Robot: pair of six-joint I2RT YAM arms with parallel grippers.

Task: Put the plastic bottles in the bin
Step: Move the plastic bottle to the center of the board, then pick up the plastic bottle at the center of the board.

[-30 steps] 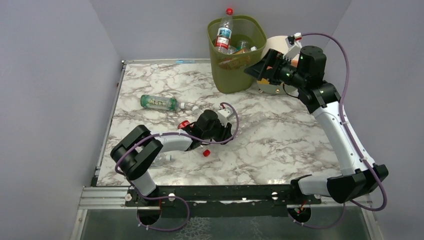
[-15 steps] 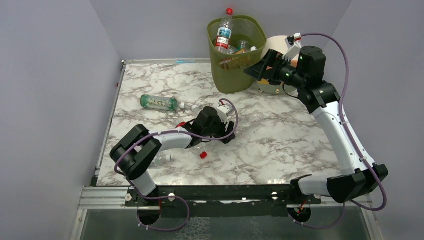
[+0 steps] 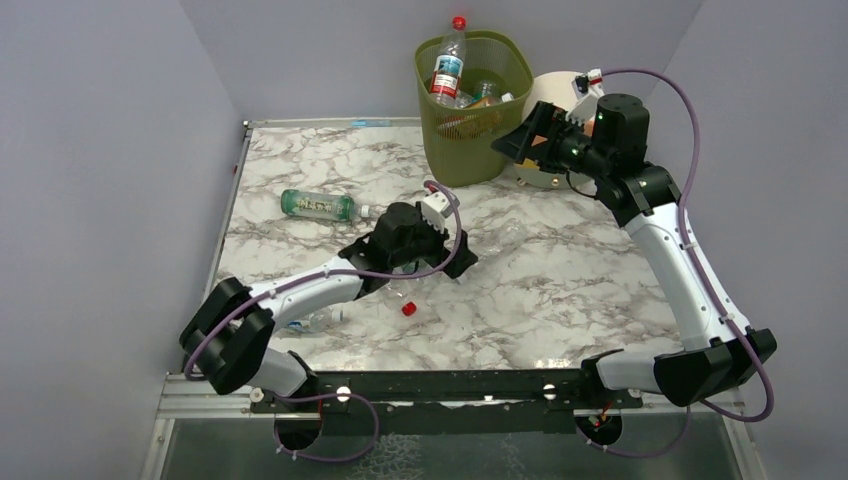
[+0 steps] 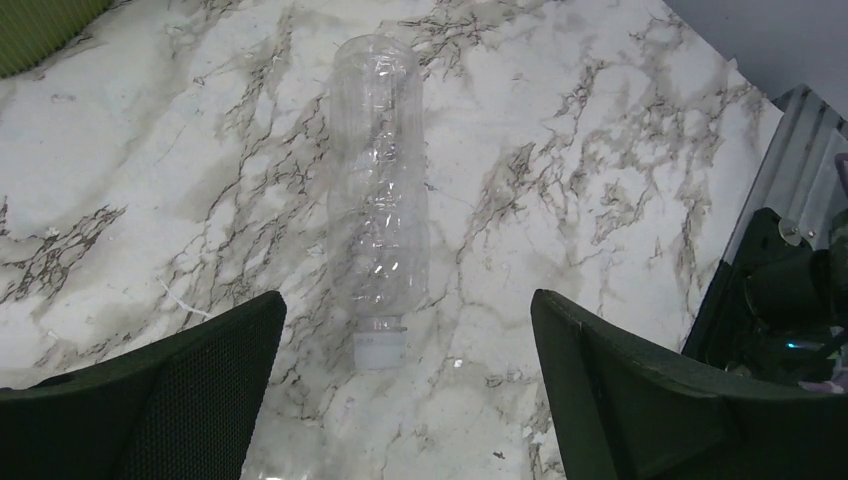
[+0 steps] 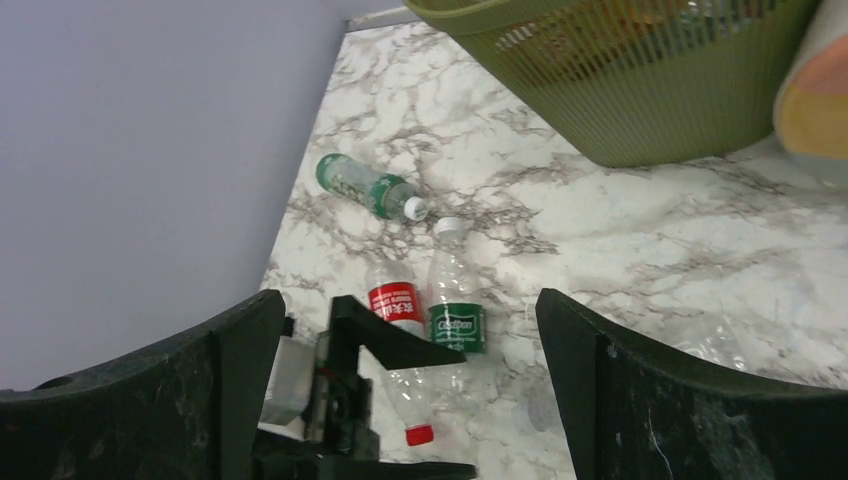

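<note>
The olive-green mesh bin (image 3: pixel 468 150) (image 5: pixel 640 100) stands at the back with several plastic bottles in it; one red-capped bottle (image 3: pixel 449 62) sticks out. On the marble lie a green bottle (image 3: pixel 318 206) (image 5: pixel 362 184), a red-label bottle (image 5: pixel 400 302) with its red cap (image 3: pixel 407 309), a green-label bottle (image 5: pixel 456 325) and a clear unlabelled bottle (image 4: pixel 378 190) (image 5: pixel 705 345). My left gripper (image 3: pixel 455 250) (image 4: pixel 407 300) is open and empty, its fingers pointing at the clear bottle's white cap. Beside the bin hangs my right gripper (image 3: pixel 518 140) (image 5: pixel 408 300), open and empty.
A cream drum (image 3: pixel 545 95) (image 5: pixel 815 100) stands right of the bin, behind my right gripper. Another clear bottle (image 3: pixel 322 320) lies by my left forearm. Walls close the left and back sides. A black rail (image 3: pixel 450 385) runs along the near edge.
My left gripper has gone from partly open to wide open and has moved up and right, off the red-capped bottle, with the arm stretching out. The right arm has barely moved.
</note>
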